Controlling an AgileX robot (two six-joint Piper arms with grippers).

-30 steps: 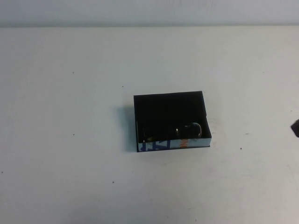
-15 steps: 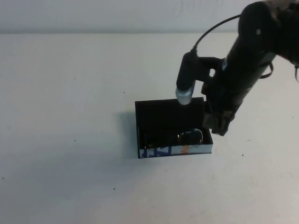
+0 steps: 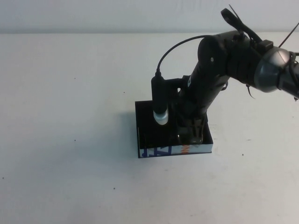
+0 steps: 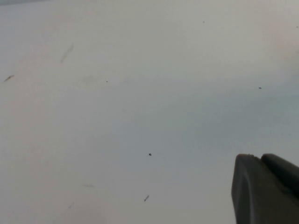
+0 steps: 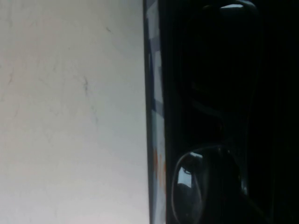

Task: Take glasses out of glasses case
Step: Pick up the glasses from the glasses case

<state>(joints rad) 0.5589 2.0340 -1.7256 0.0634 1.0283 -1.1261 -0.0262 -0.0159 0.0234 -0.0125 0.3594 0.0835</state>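
Glasses case [image 3: 161,135], black, open, mid white speckled table [image 3: 70,93], near wall white with blue letters, unreadable, and orange mark; glasses [image 5: 210,182] inside along that wall; right gripper [image 3: 190,132] lowered into case, left gripper [image 4: 266,189] over bare table, finger states undeterminable.

Blue letters and an orange mark run along the glasses case [image 3: 174,150]'s white side. Can't make out any word.
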